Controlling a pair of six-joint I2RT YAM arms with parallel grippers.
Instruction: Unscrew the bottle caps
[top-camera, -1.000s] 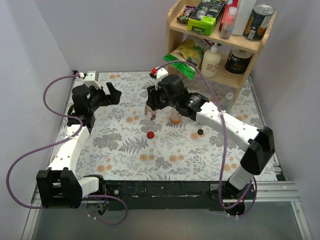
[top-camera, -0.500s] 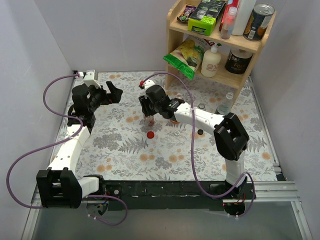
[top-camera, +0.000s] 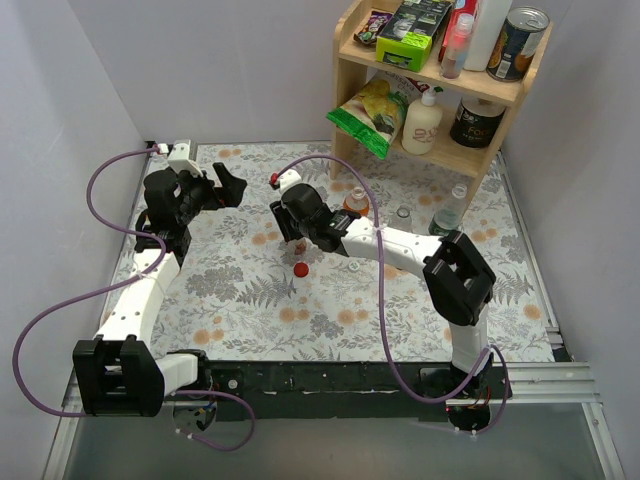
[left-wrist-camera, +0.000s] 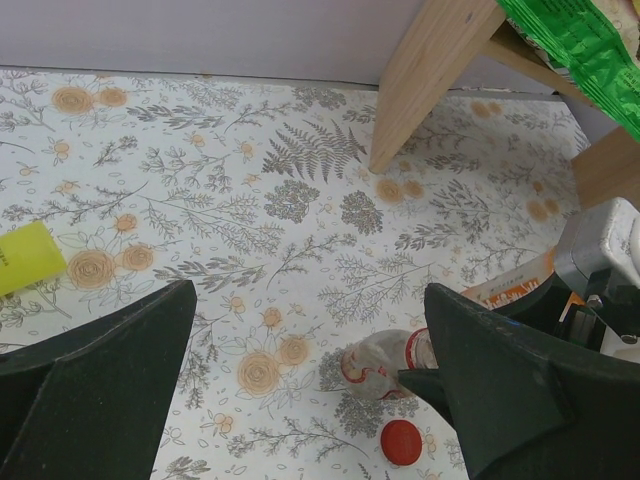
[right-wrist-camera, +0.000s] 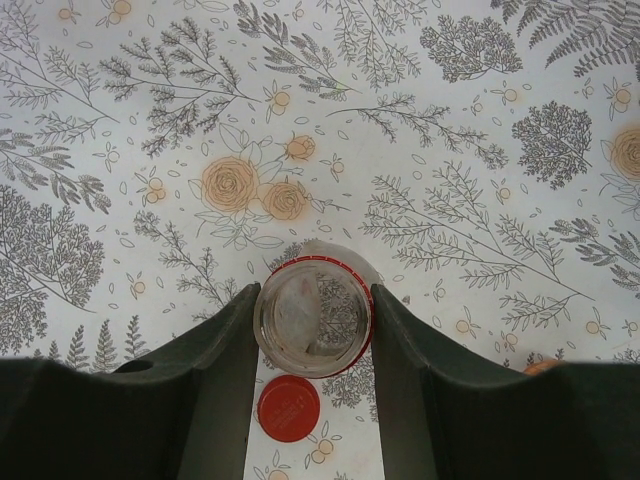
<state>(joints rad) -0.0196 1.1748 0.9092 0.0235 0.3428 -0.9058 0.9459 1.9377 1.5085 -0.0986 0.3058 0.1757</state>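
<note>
My right wrist camera showed only the open mouth of the clear plastic bottle (right-wrist-camera: 313, 318) with the red neck ring; its body was hidden below. From above, the right gripper (top-camera: 297, 238) covered nearly all of it. The left wrist view's edge cut off a flat yellow piece (left-wrist-camera: 25, 256).

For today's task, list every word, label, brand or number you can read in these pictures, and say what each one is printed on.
Nothing can be read with certainty.
Dark tub: pale lettering, too blurred.
Green box: print too small.
Tin: label too small.
Orange-labelled bottle: red print, blurred.
Reddish-labelled bottle: label blurred.
Yellow slip: marks too small.
</note>
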